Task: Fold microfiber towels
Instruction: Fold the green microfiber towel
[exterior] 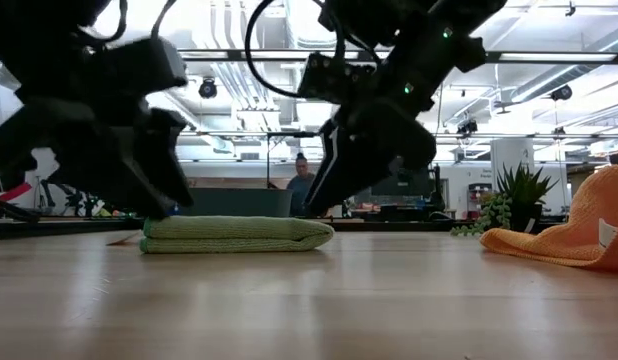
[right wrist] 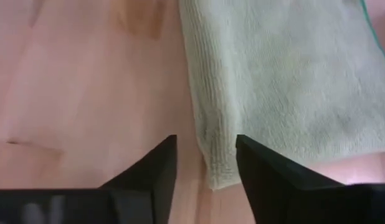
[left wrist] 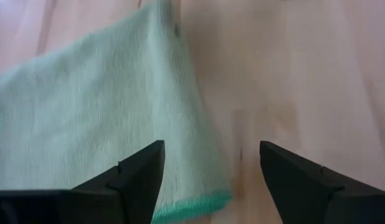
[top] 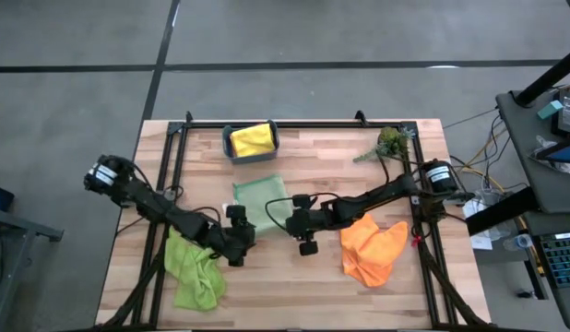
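Note:
A pale sage green towel (top: 259, 201) lies folded flat on the table, seen as a low pad in the low view (exterior: 237, 234). My left gripper (top: 243, 229) stands open over its near left corner (left wrist: 205, 198), which shows between the fingers. My right gripper (top: 287, 219) stands open over the near right corner (right wrist: 214, 168), one finger on each side of it. Whether either touches the cloth cannot be told. A lime green towel (top: 195, 269) lies crumpled at the near left, an orange towel (top: 373, 249) crumpled at the near right, and a yellow towel (top: 252, 138) sits in the bin.
A teal bin (top: 228, 146) stands at the far middle and a green plant sprig (top: 388, 143) at the far right. Black rails (top: 294, 123) frame the table. Bare wood (top: 294, 286) shows between the lime and orange towels. A person (exterior: 301, 180) shows in the room behind.

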### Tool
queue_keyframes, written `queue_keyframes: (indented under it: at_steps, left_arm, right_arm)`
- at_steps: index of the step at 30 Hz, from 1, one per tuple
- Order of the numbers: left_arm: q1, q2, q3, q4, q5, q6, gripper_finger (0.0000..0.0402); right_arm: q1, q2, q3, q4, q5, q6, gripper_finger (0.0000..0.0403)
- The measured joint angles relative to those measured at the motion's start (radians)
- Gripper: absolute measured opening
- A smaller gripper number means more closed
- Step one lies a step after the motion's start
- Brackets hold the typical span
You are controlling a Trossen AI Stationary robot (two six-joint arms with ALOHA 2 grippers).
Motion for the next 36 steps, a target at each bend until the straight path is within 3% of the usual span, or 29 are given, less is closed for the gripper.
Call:
queue_keyframes:
  at_steps: [8, 12, 16, 23, 28, 31, 36]
  left_arm:
    - [0.001, 0.066, -0.001, -0.039, -0.031, -0.041, 0.0247]
    - [0.001, 0.083, -0.001, -0.041, -0.05, -0.064, 0.0246]
    - [0.002, 0.093, -0.001, -0.035, -0.057, -0.075, 0.023]
    - [0.009, 0.097, -0.003, -0.042, -0.072, -0.07, 0.0153]
    - [0.01, 0.09, -0.004, -0.043, -0.066, -0.063, 0.0072]
    - [0.013, 0.067, -0.003, -0.041, -0.025, -0.058, 0.0023]
    - [0.013, 0.015, -0.003, -0.042, 0.037, -0.049, 0.0014]
  right_arm:
    - [0.0, 0.066, 0.0, 0.047, 0.014, -0.038, 0.019]
    - [0.0, 0.086, 0.001, 0.06, 0.109, -0.038, 0.0183]
    - [-0.005, 0.099, 0.001, 0.065, 0.127, -0.038, 0.0157]
    - [-0.005, 0.127, 0.002, 0.091, 0.124, -0.035, 0.0084]
    - [-0.004, 0.117, 0.002, 0.086, 0.117, -0.037, 0.0024]
    - [0.003, 0.093, -0.001, 0.067, 0.125, -0.043, 0.0012]
    - [0.018, 0.046, 0.023, 0.006, 0.108, -0.017, 0.0009]
